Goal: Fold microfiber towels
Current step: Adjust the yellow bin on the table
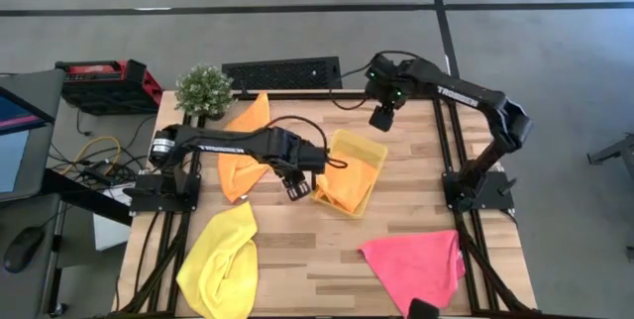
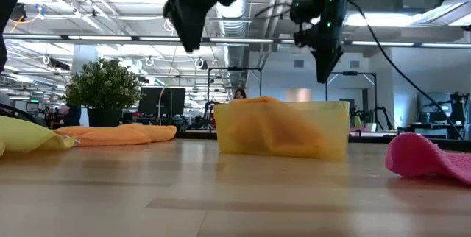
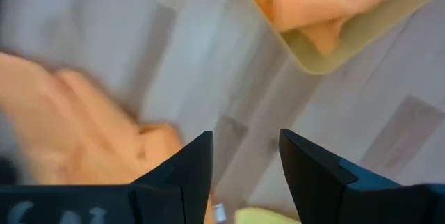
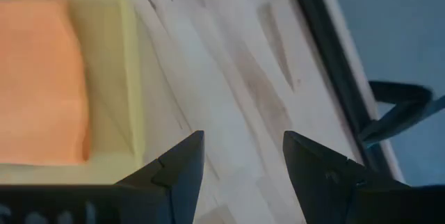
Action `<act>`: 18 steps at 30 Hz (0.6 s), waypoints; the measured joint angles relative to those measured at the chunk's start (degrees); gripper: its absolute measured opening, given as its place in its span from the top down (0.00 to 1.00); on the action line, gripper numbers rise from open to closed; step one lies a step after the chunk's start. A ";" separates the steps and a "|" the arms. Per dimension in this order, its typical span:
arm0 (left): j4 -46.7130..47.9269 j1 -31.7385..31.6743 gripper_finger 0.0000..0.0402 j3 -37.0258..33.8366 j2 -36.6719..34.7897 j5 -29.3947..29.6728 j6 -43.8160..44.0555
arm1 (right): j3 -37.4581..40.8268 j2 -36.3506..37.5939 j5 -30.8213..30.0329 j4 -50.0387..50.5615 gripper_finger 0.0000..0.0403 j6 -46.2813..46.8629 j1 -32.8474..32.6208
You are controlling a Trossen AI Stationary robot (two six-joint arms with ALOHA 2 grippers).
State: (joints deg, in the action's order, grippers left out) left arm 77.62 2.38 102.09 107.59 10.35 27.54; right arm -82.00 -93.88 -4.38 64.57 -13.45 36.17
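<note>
A translucent yellow tray (image 1: pixel 369 151) stands mid-table with a folded orange towel (image 1: pixel 342 182) inside it. Left of the tray a second orange towel (image 1: pixel 243 146) lies crumpled on the wood. At the near left lies a yellow towel (image 1: pixel 223 260), at the near right a pink towel (image 1: pixel 416 265). My left gripper (image 1: pixel 297 188) hangs open, pointing down over bare wood between the loose orange towel (image 3: pixel 69 126) and the tray (image 3: pixel 334 50). My right gripper (image 1: pixel 381 116) is open in the air above the table's far side, just beyond the tray (image 4: pixel 128 78).
A potted plant (image 1: pixel 205 89) and a black grille-like bar (image 1: pixel 282 73) stand along the far edge. A red case (image 1: pixel 104 81) sits off the table to the left. Bare wood (image 1: pixel 317 250) lies between the yellow and pink towels.
</note>
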 joint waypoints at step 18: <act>-38.75 -0.27 0.61 -21.66 0.37 -11.41 -2.79 | 0.02 -9.85 7.52 3.42 0.45 -5.01 3.74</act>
State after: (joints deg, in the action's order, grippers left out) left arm 38.87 2.11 80.44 107.97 -1.06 24.75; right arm -81.97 -103.73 3.14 67.99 -18.46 39.90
